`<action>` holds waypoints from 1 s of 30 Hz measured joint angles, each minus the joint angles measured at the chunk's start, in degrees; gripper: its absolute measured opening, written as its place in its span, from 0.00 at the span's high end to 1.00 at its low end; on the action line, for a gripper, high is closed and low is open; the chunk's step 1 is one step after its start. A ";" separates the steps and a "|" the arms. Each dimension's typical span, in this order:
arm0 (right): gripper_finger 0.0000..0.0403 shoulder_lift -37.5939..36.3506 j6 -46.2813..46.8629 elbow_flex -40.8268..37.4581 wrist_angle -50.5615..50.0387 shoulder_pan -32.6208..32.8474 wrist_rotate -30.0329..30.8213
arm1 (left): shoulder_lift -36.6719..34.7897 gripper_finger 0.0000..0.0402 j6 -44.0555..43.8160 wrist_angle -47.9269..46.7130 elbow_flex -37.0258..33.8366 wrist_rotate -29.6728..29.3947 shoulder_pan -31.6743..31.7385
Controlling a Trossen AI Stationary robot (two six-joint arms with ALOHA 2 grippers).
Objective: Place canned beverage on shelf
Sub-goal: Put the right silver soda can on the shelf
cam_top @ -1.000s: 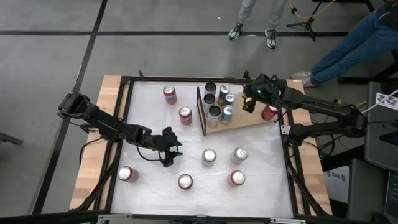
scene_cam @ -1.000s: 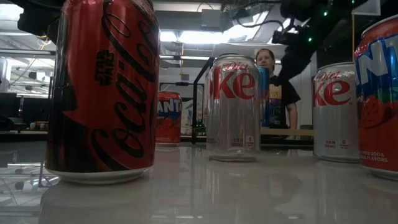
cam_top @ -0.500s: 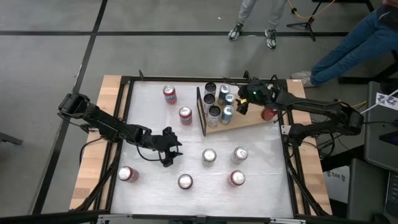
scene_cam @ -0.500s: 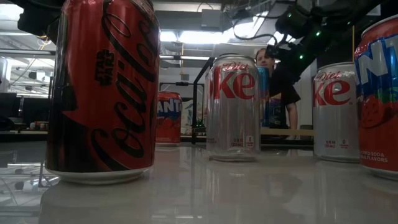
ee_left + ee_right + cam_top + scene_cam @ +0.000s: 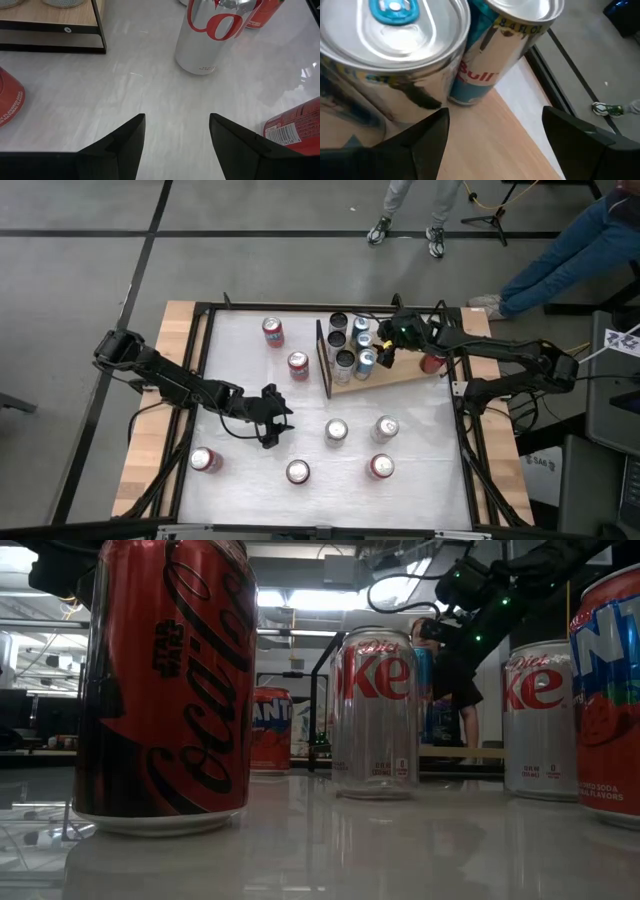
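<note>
**A:** High view first. What's the lay-out, biggest thing down?

**B:** White counter (image 5: 240, 370) in a black frame, both arms over it. The shelf (image 5: 400, 372) sits far right, its black upright at the left end, with a cluster of cans (image 5: 350, 345) on the board beside that upright. Loose cans stand on the counter: two far left of the shelf and five nearer, among them a silver can (image 5: 336, 430) and a red can (image 5: 206, 460). Another red one (image 5: 432, 362) stands at the shelf's right end, behind the right arm.

**A:** And the jaws?

**B:** The right gripper (image 5: 384, 352) hangs over the shelf, right beside the cluster, jaws apart and empty. The left gripper (image 5: 270, 420) waits mid-counter, jaws apart too, holding nothing.

**A:** What could go wrong?

**B:** In my judgement the right arm is close enough to the packed cans that a sideways sweep could tip one and topple its neighbours.

**A:** Do the other views add anything?

**B:** The right wrist view shows the blue-and-silver can (image 5: 495, 50) standing next to a blue-tabbed one (image 5: 395, 45); the high view shows both upright. The left wrist view shows clear counter between its fingers (image 5: 120, 145) and the silver can (image 5: 210, 35). The low view shows a person beyond the shelf.
</note>
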 joint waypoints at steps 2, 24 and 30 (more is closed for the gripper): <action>0.24 -0.73 -0.14 0.10 -0.54 0.02 1.11 | 0.00 0.47 -0.02 0.00 0.00 0.00 0.00; 0.24 -6.94 14.94 19.90 -34.62 9.05 -6.05 | 0.00 0.47 0.03 1.77 0.00 -0.03 0.00; 0.24 -6.94 28.20 23.27 -37.26 20.86 -4.41 | 0.00 0.47 0.02 1.79 0.00 -0.05 0.00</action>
